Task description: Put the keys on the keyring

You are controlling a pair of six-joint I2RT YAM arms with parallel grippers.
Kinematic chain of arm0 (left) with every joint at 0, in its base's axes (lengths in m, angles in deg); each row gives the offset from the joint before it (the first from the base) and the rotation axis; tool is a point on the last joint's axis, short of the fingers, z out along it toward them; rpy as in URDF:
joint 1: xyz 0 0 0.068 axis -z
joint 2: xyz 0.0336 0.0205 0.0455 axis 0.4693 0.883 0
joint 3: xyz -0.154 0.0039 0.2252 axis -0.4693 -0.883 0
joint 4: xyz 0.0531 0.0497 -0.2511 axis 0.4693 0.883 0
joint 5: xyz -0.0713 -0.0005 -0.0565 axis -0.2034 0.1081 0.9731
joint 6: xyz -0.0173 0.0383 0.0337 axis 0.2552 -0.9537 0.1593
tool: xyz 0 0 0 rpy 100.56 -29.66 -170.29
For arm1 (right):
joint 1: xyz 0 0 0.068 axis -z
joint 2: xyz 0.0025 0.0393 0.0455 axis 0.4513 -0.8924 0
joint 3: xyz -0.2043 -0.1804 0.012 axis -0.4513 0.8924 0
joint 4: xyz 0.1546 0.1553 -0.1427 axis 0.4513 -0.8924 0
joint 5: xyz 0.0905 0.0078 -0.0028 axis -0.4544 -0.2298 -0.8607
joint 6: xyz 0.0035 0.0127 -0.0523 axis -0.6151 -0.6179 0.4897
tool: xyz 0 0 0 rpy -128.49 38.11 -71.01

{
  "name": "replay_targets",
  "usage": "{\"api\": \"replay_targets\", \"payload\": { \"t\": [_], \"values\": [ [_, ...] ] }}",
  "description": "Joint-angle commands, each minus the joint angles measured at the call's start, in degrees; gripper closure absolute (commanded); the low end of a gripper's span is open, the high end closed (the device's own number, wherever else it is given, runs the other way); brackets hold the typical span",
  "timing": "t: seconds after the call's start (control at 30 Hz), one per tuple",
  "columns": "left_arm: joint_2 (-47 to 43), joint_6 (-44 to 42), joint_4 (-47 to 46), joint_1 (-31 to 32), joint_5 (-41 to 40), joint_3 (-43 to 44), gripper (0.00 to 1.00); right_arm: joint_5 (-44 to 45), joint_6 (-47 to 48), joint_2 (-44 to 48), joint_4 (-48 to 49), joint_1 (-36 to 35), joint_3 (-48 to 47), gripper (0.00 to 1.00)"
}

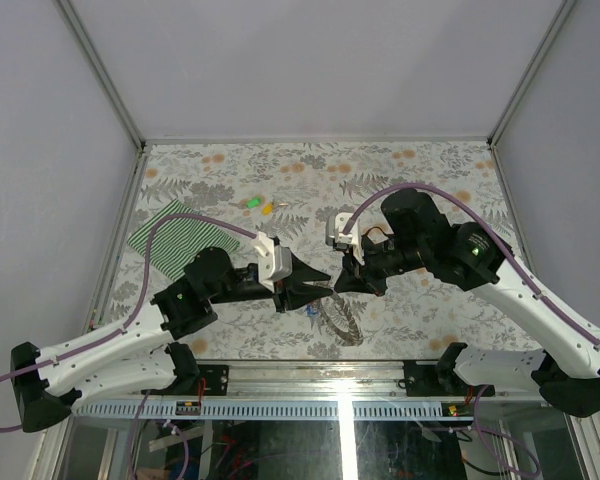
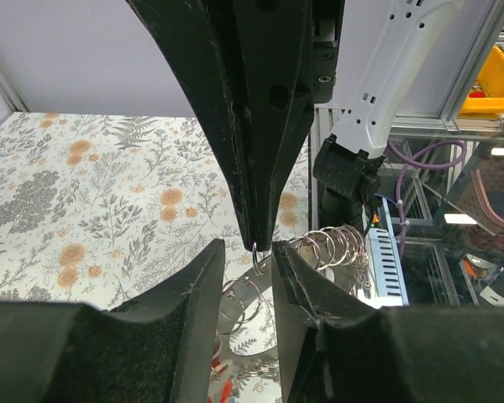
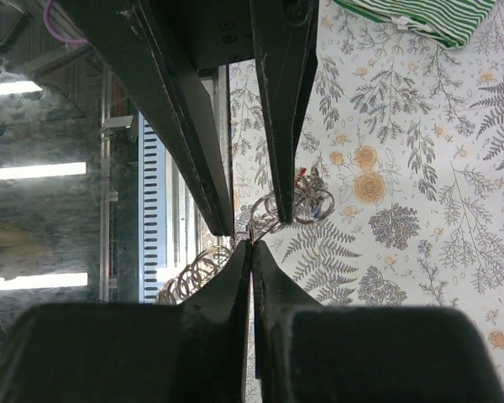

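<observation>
Table cover: pale, grey fern print, orange blooms.
Cloth, left of frame: green-and-white stripes.
Green key and yellow key, upper centre.
Keyring: silver-grey.
Cables: purple.

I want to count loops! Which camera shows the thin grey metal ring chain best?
Left wrist: the thin grey metal ring chain shows close, loops distinct. From above it is tiny; right wrist sees it partly hidden.
</observation>
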Motion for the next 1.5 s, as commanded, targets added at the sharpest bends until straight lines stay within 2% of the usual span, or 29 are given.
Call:
{"api": "replay_targets", "payload": {
  "t": [0.0,0.37,1.03,1.27,1.4,1.47],
  "values": [
    [0.14,0.39,-0.25,0.0,1.13,2.07,0.71,-0.82,-0.17,1.86,3.88,-0.11,-0.41,1.0],
    [1.11,0.13,0.37,-0.08,1.44,2.16,0.8,-1.89,-0.33,2.96,5.11,-0.17,-0.16,1.0],
    [2.23,1.07,-2.35,0.01,3.35,2.29,0.89,-2.82,-0.31,2.78,5.5,-0.19,0.77,1.0],
    [2.74,0.59,-1.67,-0.04,3.45,2.62,1.0,-3.59,-0.63,2.94,6.22,-0.17,0.78,1.0],
    [2.34,0.27,-1.9,-0.07,2.65,2.45,1.0,-3.9,-0.91,3.28,7.09,-0.21,0.53,1.0],
    [1.44,0.66,-3.93,-0.04,1.61,1.3,1.0,-3.88,-1.14,3.82,8.35,-0.19,0.54,0.97]
  ]
}}
